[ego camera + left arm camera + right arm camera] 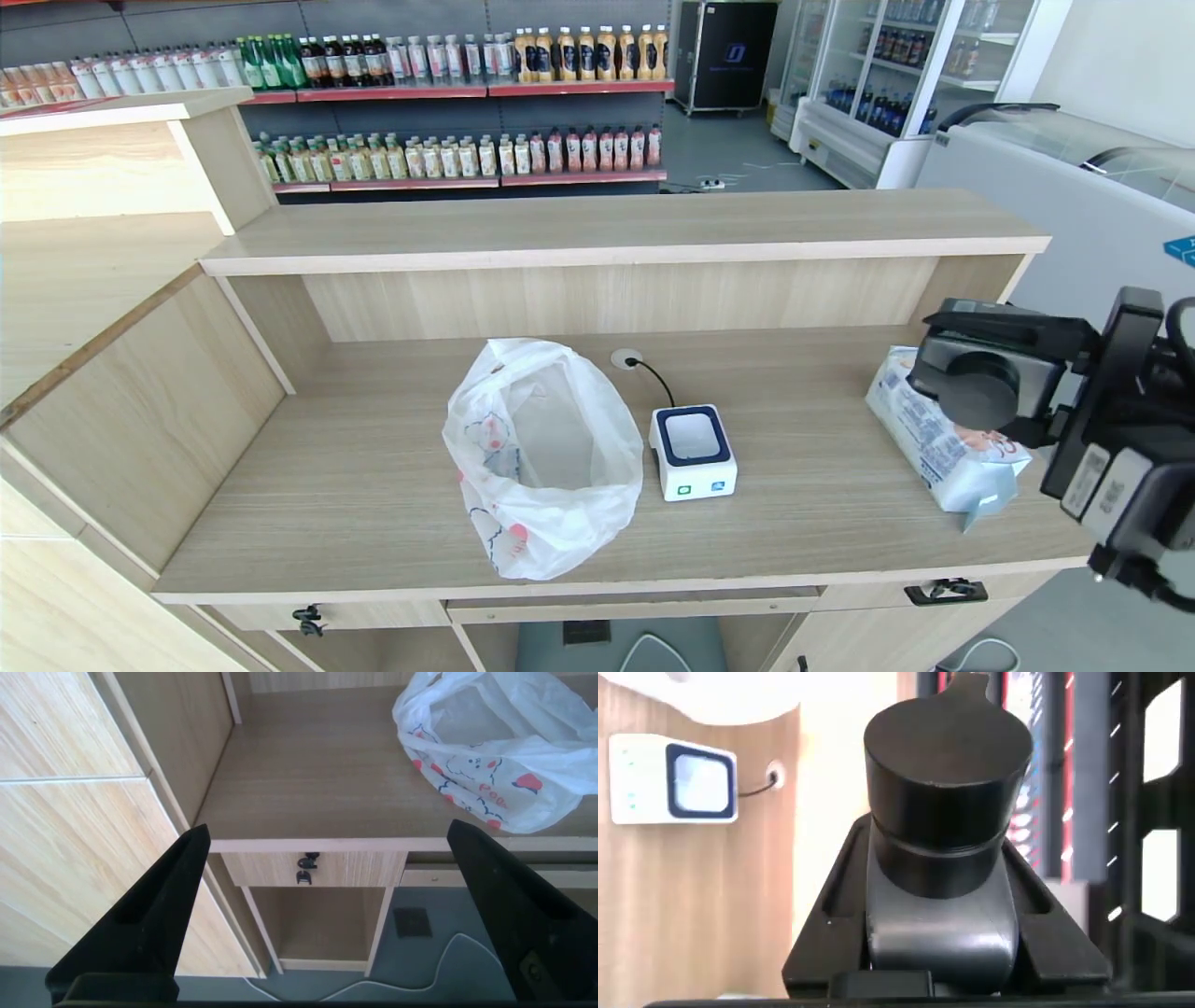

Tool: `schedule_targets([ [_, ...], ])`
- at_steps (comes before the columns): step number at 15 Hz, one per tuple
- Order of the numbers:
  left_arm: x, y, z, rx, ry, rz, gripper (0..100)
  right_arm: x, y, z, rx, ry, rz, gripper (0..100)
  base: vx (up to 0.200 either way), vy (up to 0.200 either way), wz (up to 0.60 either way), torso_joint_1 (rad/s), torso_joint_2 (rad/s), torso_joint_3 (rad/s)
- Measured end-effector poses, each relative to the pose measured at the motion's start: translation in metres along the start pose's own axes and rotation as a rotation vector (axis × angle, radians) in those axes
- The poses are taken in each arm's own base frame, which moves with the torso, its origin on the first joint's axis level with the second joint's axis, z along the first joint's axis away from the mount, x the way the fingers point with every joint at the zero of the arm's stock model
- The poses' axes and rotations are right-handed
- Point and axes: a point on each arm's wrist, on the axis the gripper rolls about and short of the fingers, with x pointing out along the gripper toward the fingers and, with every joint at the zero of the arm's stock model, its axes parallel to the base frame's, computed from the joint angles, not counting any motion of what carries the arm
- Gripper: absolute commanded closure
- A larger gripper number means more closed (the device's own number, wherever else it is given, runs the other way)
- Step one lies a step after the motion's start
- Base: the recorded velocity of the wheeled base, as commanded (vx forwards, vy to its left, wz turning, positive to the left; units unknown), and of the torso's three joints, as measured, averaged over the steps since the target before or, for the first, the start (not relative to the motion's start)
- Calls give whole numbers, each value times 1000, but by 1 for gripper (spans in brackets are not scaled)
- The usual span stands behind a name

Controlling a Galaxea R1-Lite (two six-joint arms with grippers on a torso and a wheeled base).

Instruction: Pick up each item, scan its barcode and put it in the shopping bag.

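At counter's (812, 523) right end, soft white wipes pack (929, 453) lies flat, w/ right gripper (976, 373) close over it; jaws mostly closed. Barcode scanner (693, 451) sits mid-counter, window up. White plastic shopping bag (541, 457) is just beside it on robot's left, mouth open. Left gripper (327, 835) hangs wide open, empty, off counter's front edge.

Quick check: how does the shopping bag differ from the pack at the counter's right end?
The shopping bag is see-through and crumpled, mouth open; the pack is opaque and closed. The shopping bag lies left of the scanner, the pack far to its right. Both are soft, whitish and lie on the counter.
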Motion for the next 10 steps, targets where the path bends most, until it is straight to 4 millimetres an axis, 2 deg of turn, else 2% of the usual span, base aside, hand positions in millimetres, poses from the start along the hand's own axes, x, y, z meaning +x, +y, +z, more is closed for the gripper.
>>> schedule_targets([
  [2,0,0,0,0,0,0,0,-23,-2,-34,352,269,-4,100,0,0,0,0,0,0],
  [4,0,0,0,0,0,1,0,-48,-1,-56,653,493,-54,100,0,0,0,0,0,0],
  [5,0,0,0,0,0,1,0,-60,5,-62,785,600,-67,100,0,0,0,0,0,0],
  [7,0,0,0,0,0,1,0,-77,6,-67,936,723,-155,100,0,0,0,0,0,0],
  [10,0,0,0,0,0,1,0,-85,3,-69,1254,785,-324,100,0,0,0,0,0,0],
])
